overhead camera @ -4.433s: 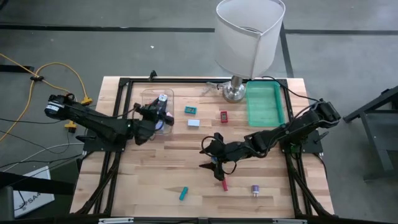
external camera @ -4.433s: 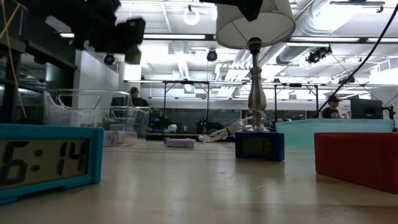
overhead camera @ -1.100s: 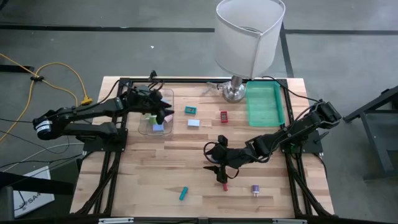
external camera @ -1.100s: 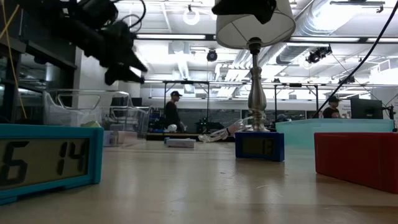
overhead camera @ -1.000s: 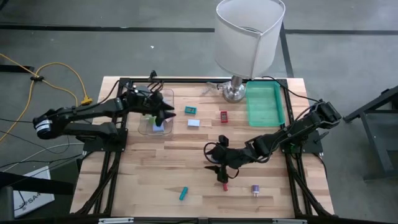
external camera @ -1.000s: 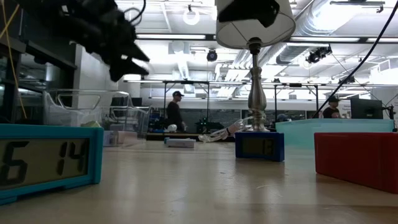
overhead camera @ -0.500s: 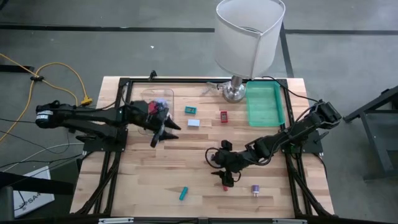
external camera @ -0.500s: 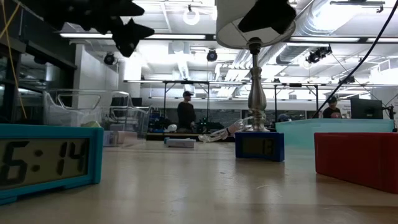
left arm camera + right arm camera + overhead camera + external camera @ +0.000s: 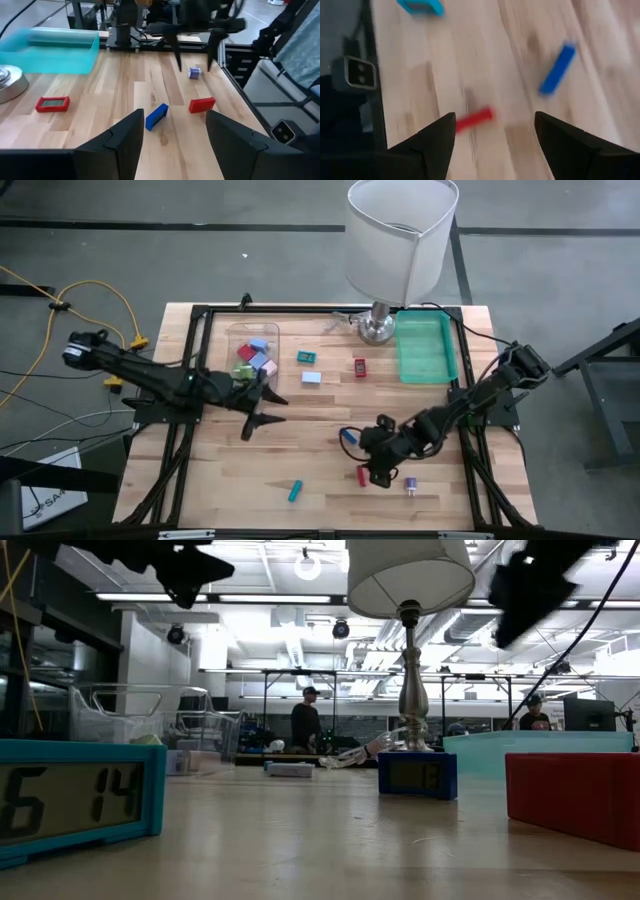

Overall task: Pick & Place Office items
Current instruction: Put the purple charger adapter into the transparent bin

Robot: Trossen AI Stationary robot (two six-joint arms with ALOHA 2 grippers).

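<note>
Hovering my right gripper (image 9: pixel 372 470), fingers wide and empty, over the red stick (image 9: pixel 362 476) (blue stick (image 9: pixel 349 437) just beyond it), I should straddle it squarely; left fingers (image 9: pixel 122 141) part-open, empty.

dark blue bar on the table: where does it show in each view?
High view: dark blue bar lies on the wood right of centre, beside the right arm.
Low view: right of centre, in front of the lamp's base.
Left wrist view: near picture centre, flat on the wood.
Right wrist view: upper right of the picture, blurred.
Shared landmark: the red piece lying close to it, also seen in the left wrist and right wrist views.
</note>
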